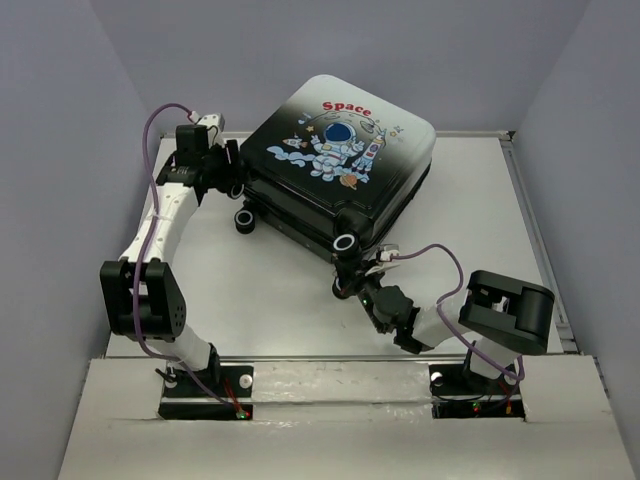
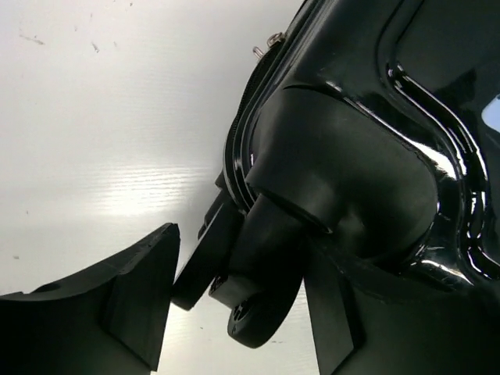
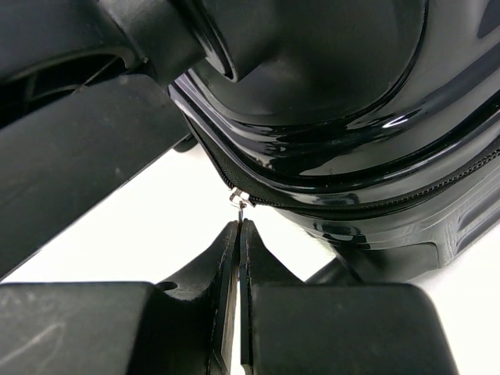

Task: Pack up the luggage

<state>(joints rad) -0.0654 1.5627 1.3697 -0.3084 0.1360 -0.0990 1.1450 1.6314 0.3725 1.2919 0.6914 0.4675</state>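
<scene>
The luggage (image 1: 340,150) lies flat and closed on the table, its astronaut and red "Space" print facing up. My left gripper (image 1: 228,172) is at its far left corner. In the left wrist view the left gripper (image 2: 238,262) stands open around a black caster wheel (image 2: 262,312), with a gap beside the left finger (image 2: 141,297). My right gripper (image 1: 350,272) is at the near corner, just below another wheel (image 1: 346,243). Close up, the right gripper (image 3: 240,225) is shut on the small metal zipper pull (image 3: 241,200) of the zipper line (image 3: 367,205).
A third wheel (image 1: 244,220) sticks out on the suitcase's left side. The white table (image 1: 250,290) is ringed by grey walls, with a raised edge (image 1: 530,210) along the right. Both arm bases stand at the near edge.
</scene>
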